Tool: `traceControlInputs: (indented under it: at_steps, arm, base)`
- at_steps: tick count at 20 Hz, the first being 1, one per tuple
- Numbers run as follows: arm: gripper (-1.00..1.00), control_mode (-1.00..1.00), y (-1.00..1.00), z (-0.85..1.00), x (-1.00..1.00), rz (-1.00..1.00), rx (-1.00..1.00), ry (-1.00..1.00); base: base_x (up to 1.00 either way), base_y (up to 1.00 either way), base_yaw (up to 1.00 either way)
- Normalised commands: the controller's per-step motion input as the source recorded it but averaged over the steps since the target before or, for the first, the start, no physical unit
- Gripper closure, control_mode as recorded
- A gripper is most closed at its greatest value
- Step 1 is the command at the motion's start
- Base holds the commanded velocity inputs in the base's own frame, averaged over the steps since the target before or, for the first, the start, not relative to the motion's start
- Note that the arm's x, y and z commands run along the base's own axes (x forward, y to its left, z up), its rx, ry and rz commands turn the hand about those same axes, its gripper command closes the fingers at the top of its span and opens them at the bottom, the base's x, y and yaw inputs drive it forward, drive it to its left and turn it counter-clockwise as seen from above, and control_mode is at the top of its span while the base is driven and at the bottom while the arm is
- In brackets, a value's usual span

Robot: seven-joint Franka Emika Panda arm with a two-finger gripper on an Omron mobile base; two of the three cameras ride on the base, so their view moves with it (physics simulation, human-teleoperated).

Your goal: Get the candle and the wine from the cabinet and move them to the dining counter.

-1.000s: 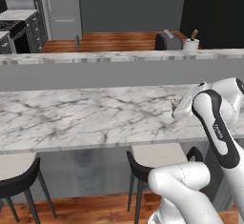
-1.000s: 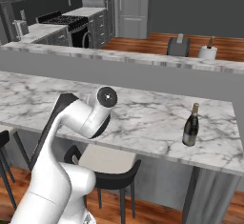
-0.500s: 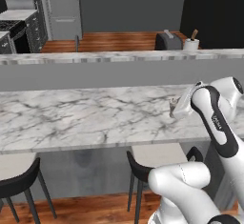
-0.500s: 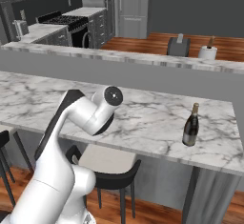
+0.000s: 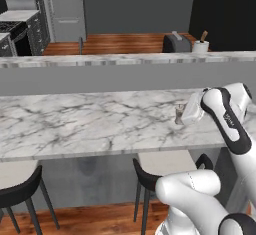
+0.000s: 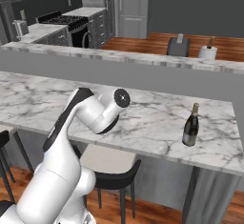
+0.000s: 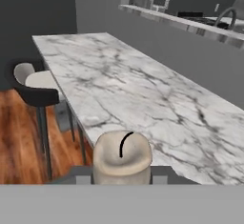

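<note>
Slightly forward has moved the gripper (image 7: 122,179), clamped on the light, stiff candle (image 7: 122,157) by its sides.

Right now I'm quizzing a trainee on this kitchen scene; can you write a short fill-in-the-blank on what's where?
1. The wine stands upright on the ____ counter.
2. The jaws of the gripper are closed on the ____.
3. The candle has a dark ____ on top.
4. Black-backed ____ are tucked under the counter.

Missing words: dining; candle; wick; stools
</note>
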Motion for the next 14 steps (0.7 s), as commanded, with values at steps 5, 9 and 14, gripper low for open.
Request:
traceControlInputs:
  at_steps: [5, 9, 14]
  arm:
    - [1.0, -1.0, -0.03, -0.08, 0.17, 0.06, 0.07, 0.05]
    - [1.0, -1.0, -0.03, -0.12, 0.14, 0.07, 0.05, 0.03]
    - [1.0, -1.0, -0.01, -0.18, 0.16, 0.06, 0.0, 0.04]
  base:
    - [0.0, 0.0, 0.0]
    - [0.0, 0.0, 0.0]
    - [0.0, 0.0, 0.0]
